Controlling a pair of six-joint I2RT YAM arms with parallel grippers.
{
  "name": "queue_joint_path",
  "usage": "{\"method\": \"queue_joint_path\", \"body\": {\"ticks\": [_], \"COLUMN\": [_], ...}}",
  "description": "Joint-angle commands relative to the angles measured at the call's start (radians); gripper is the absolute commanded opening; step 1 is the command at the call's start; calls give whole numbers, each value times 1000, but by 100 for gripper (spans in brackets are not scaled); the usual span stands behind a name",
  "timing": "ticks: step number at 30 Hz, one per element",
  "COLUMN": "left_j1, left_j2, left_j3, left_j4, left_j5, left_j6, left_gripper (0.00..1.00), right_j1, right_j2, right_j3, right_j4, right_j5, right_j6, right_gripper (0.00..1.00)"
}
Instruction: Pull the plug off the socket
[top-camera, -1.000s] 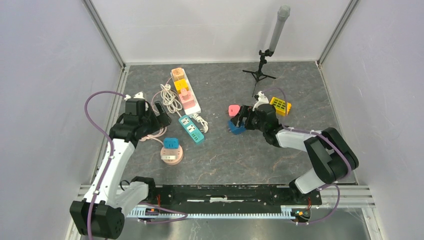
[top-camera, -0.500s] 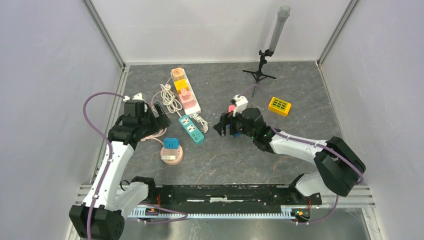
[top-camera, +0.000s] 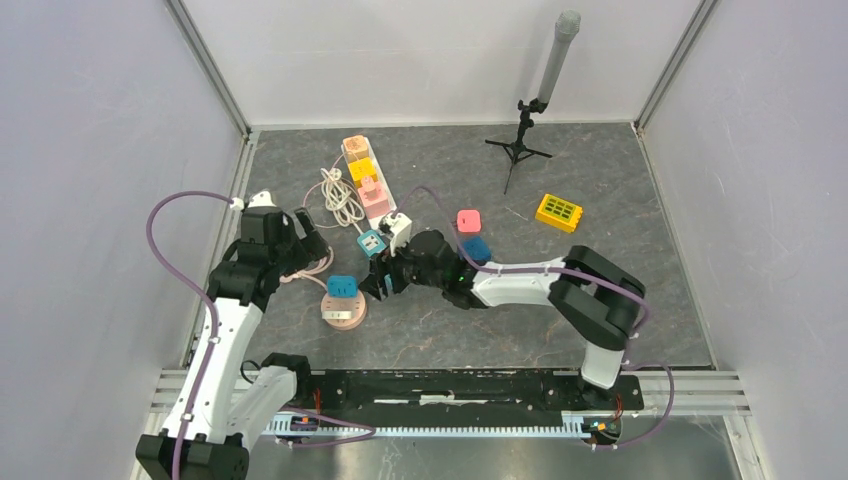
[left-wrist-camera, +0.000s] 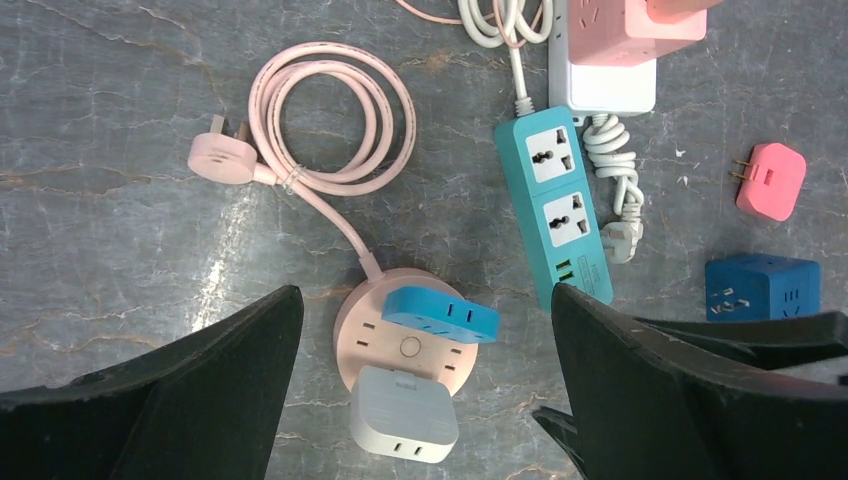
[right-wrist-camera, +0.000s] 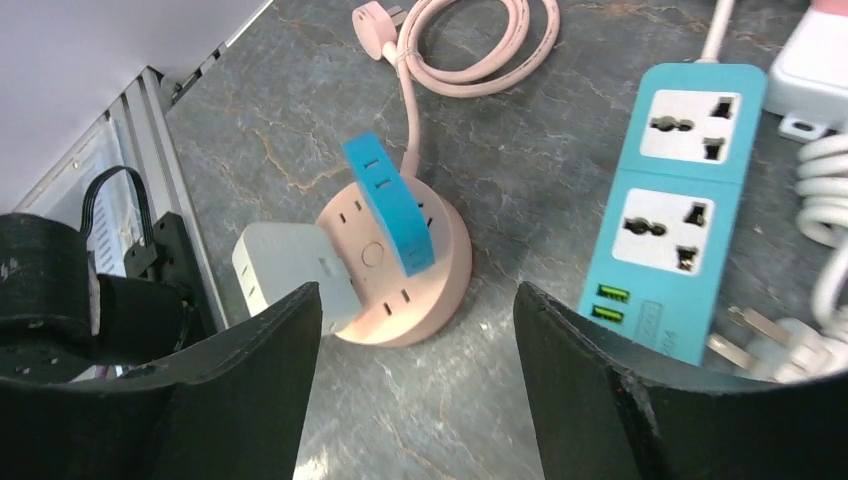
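A round pink socket (top-camera: 350, 312) lies on the grey table left of centre. A blue plug (top-camera: 342, 286) and a grey plug (top-camera: 338, 321) sit in it. In the left wrist view the socket (left-wrist-camera: 400, 345) carries the blue plug (left-wrist-camera: 440, 313) and the grey plug (left-wrist-camera: 403, 413). My left gripper (top-camera: 312, 247) is open above and behind the socket, holding nothing. My right gripper (top-camera: 378, 281) is open just right of the socket, empty. In the right wrist view the socket (right-wrist-camera: 430, 285), blue plug (right-wrist-camera: 388, 203) and grey plug (right-wrist-camera: 290, 270) lie ahead of the spread fingers.
A teal power strip (left-wrist-camera: 560, 215) lies right of the socket, beside a white, pink and yellow strip (top-camera: 368, 180) with coiled cords. The socket's pink cable (left-wrist-camera: 330, 110) loops behind it. A pink adapter (top-camera: 468, 220), blue cube (top-camera: 478, 248), yellow block (top-camera: 559, 212) and tripod stand (top-camera: 520, 140) lie further right.
My right arm has swung left from the blue cube and pink adapter to beside the round socket. My left gripper has shifted slightly.
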Motion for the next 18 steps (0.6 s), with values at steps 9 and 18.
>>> {"method": "queue_joint_path", "body": {"ticks": [9, 18], "left_j1": [3, 3], "left_j2": [-36, -24], "left_j3": [19, 14], "left_j4": [-24, -45], "left_j5": [-14, 30], "left_j6": [-38, -39], "left_gripper": [100, 100], "right_j1": [21, 23], "right_j2": [236, 270], "right_j3": [204, 186], "right_j4": [172, 280], "right_j5": [-212, -215], "right_j6": [29, 25], "right_gripper": [69, 42]}}
